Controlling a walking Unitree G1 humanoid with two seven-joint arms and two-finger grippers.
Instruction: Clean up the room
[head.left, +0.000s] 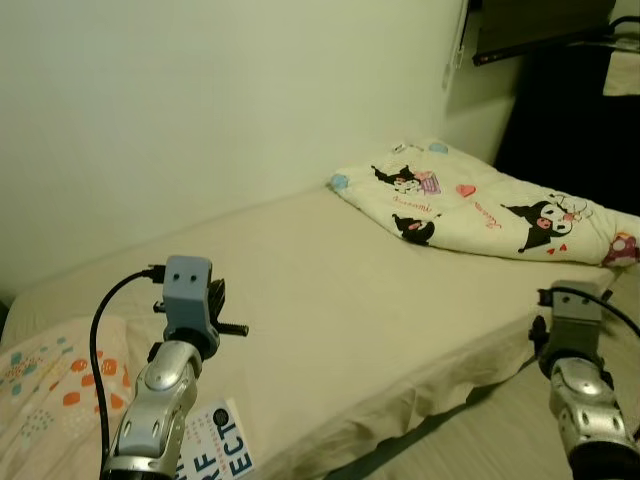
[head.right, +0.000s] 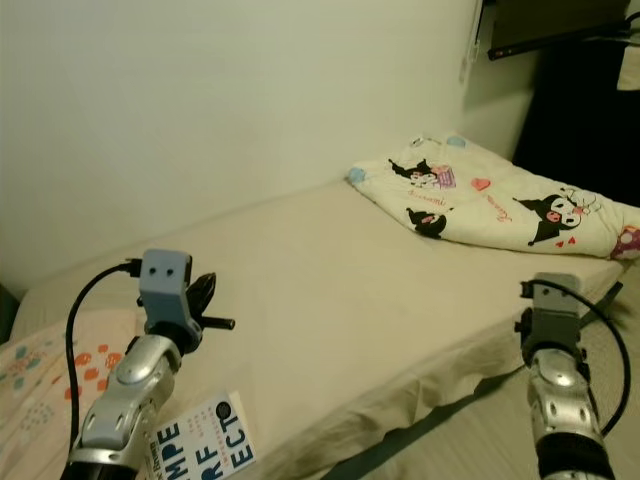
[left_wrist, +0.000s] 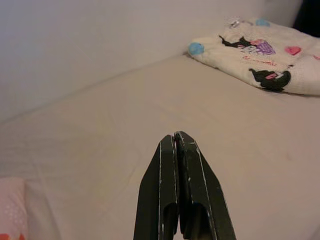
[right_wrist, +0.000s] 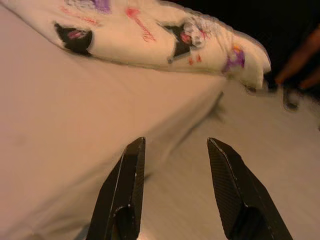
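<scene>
Cream sheet: it covers the bed (head.left: 330, 290), which runs along a pale wall.
Blanket: a folded cartoon-print blanket (head.left: 480, 205) lies at the far end of the bed, near the wall corner, its edge reaching the bed's right side.
Pillow: a pillow (head.left: 50, 385) with orange and blue dots sits at the near left end of the bed.
Card: a white printed card (head.right: 205, 445) with large dark letters lies at the bed's near edge, just under the left arm.
Left gripper (left_wrist: 176, 145): raised over the near part of the bed, pointing toward the blanket; its fingers are pressed together with nothing between them.
Left wrist view: it gives the closed fingertips clearly, where the head views show mostly the grey wrist housing and its black cable.
Right gripper (right_wrist: 175, 145): held low beside the bed's right edge, over the floor (right_wrist: 210, 190); its fingers stand apart, holding nothing.
Right wrist view: it shows the sheet hanging down the bed's side and the blanket's end overhanging the corner, with blurred shapes in the dark beyond that I cannot identify.
</scene>
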